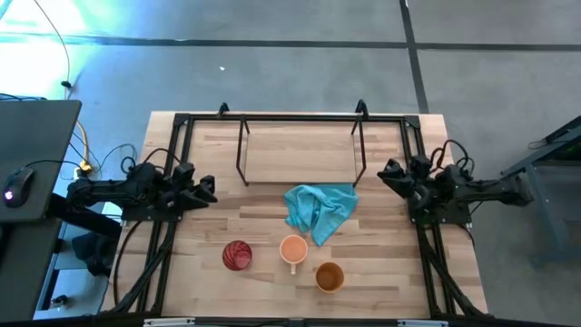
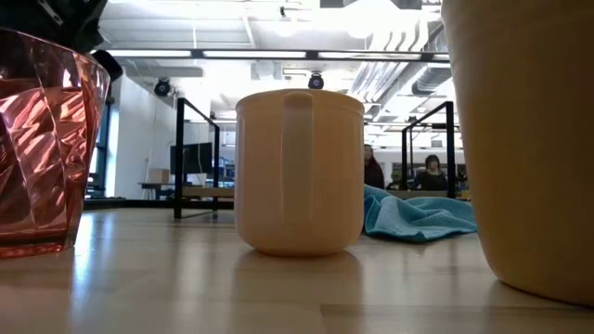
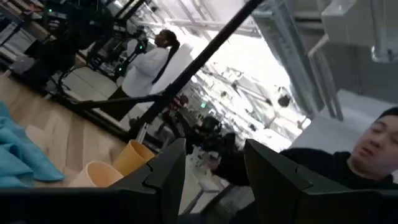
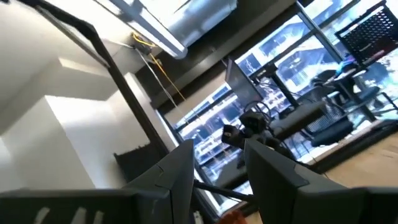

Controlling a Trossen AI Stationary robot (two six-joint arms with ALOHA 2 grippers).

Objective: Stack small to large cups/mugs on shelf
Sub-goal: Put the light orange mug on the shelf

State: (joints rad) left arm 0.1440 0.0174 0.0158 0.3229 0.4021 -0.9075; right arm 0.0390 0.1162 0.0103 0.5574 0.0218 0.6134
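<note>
Resting at the table's two sides in the high view, the left gripper and the right gripper are waiting, holding nothing, while the red ribbed cup, the orange mug and the amber cup are standing in a loose row near the front edge. The shelf is sitting at the back, its board bare, with the teal cloth lying between it and the cups.

In the low view the three are standing upright and apart, the mug's handle facing the camera.

In the left wrist view that arm's fingers are standing spread; in the right wrist view its fingers are likewise parted.

The first grasp should probably be clearing neighbouring rims and passing over the cloth.
</note>
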